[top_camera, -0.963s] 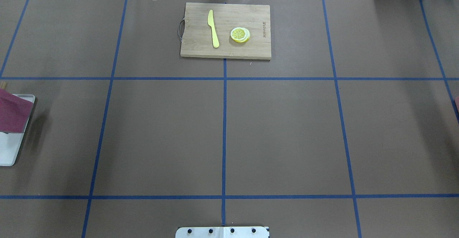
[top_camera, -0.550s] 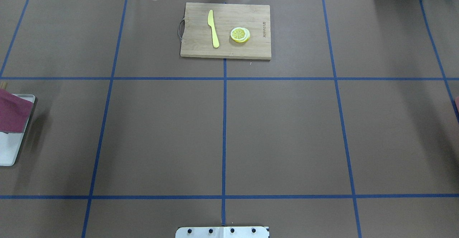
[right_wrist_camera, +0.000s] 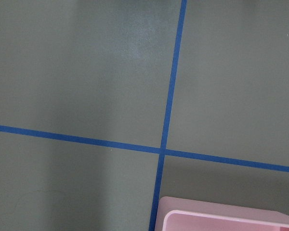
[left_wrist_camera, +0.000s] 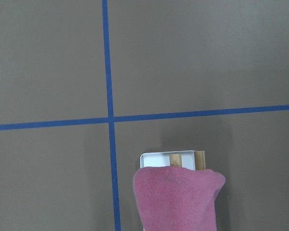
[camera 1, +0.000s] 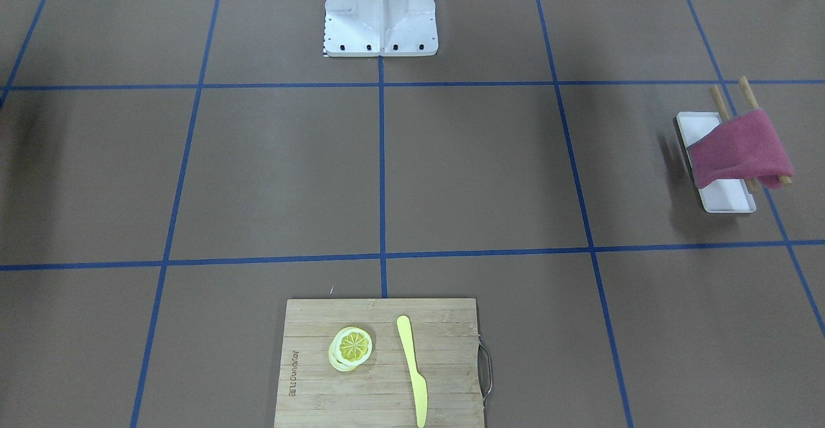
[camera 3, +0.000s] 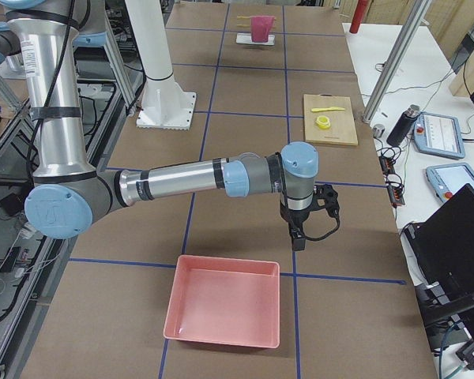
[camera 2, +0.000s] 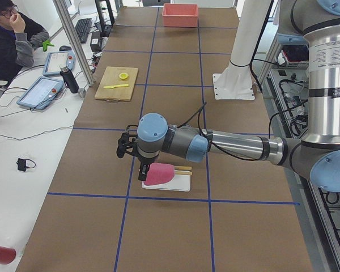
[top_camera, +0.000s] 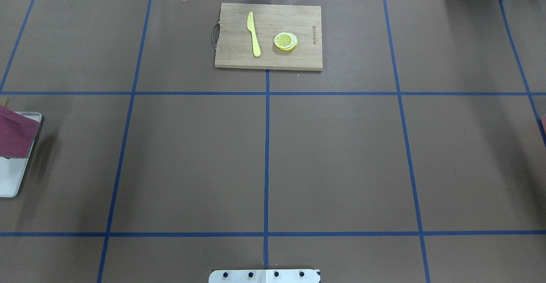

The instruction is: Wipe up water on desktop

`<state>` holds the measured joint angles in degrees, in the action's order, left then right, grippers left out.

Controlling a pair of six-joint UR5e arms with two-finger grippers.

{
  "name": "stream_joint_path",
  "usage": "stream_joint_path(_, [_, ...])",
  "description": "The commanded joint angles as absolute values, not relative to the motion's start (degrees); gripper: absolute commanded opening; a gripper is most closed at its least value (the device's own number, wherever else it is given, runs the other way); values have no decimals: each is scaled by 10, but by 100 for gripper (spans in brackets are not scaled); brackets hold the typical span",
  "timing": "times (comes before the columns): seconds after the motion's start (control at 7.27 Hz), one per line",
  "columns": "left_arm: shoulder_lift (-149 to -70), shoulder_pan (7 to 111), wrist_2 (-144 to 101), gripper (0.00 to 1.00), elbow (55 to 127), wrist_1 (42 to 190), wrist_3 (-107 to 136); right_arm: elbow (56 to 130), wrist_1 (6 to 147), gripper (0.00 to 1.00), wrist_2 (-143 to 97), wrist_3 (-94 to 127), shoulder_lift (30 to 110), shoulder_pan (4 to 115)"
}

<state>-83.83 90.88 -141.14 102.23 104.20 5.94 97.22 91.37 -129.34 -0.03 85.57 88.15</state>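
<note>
The bench [top_camera: 341, 159], with no water visible on it, carries the pink cloth [camera 2: 159, 174] over a white tray [camera 2: 182, 185] at its left end, just beside the left hand [camera 2: 142, 171] and well apart from the right hand [camera 3: 298, 235]; both hands are open and empty.

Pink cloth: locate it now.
In the front-facing view the pink cloth sits far right, on the robot's left, draped over wooden rods on the white tray.

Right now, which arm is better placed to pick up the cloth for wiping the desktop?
Left. The left gripper hangs close beside the pink cloth draped over the white tray. The right gripper is at the opposite end, by the pink bin.
</note>
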Motion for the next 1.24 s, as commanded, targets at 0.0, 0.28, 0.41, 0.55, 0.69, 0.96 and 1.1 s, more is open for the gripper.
stream_joint_path(0.0, [-833, 911, -1410, 98, 1013, 1101, 54, 983, 913, 100, -1294, -7, 861, 882])
stream_joint_path(0.28, [-846, 910, -1405, 98, 970, 1144, 61, 984, 913, 100, -1294, 1, 860, 882])
stream_joint_path(0.41, [-853, 908, -1406, 98, 944, 1146, 67, 984, 914, 100, -1294, 2, 860, 882])
stream_joint_path(0.55, [-854, 907, -1407, 98, 927, 1147, 87, 982, 914, 100, -1295, 2, 860, 882])
stream_joint_path(0.69, [-855, 904, -1406, 98, 918, 1151, 134, 981, 914, 100, -1295, 1, 863, 882])
stream_joint_path(0.96, [-854, 888, -1411, 98, 918, 1166, 192, 981, 903, 100, -1295, 1, 871, 882])
stream_joint_path(1.1, [-853, 869, -1410, 98, 918, 1168, 207, 974, 863, 100, -1295, 2, 891, 882])
